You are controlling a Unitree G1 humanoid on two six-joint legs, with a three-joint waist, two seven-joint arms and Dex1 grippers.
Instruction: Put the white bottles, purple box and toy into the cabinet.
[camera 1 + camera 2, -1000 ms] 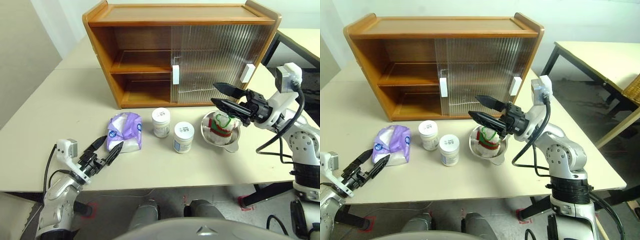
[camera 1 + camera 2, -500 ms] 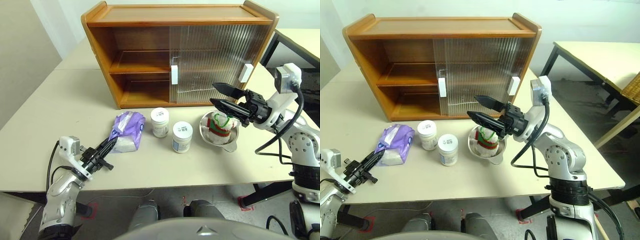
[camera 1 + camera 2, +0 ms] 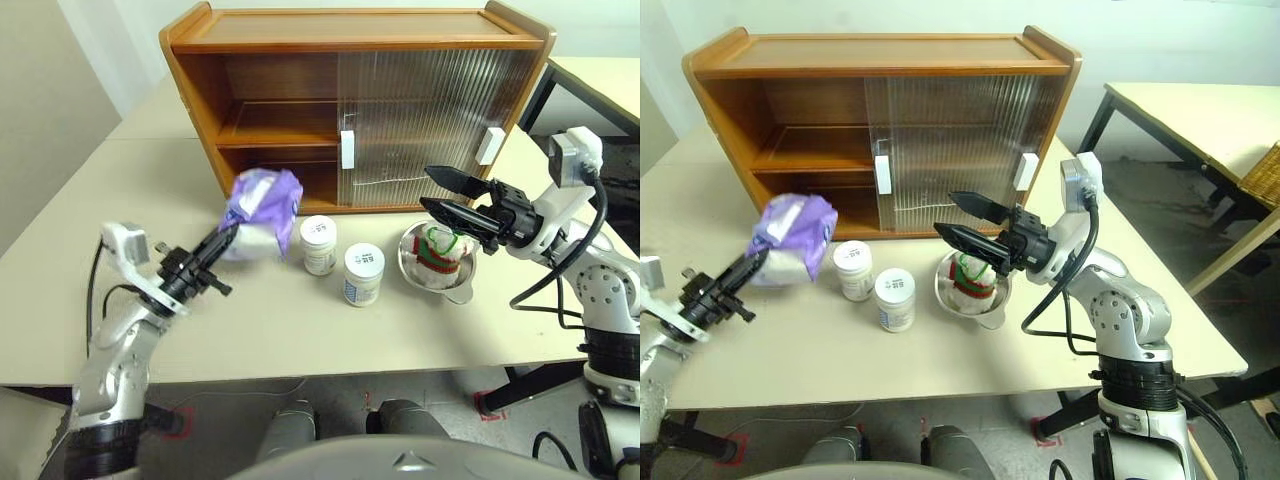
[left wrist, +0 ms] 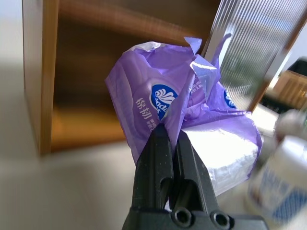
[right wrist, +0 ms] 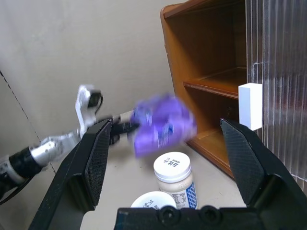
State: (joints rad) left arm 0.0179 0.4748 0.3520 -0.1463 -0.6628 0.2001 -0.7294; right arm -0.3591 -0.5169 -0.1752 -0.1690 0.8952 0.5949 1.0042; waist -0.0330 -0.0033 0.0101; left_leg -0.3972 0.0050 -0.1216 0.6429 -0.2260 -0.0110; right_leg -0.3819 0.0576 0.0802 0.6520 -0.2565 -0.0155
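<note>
The left hand (image 3: 222, 243), open beside the purple box (image 3: 262, 210) a second ago, now pinches its wrapper and has lifted it off the table (image 3: 290, 330); the cabinet (image 3: 300, 105) stands just ahead.

I see a pale table (image 3: 120, 200) carrying the cabinet (image 3: 355, 105), two white bottles (image 3: 320, 243) (image 3: 363, 273), and a steel bowl (image 3: 440, 270).
</note>
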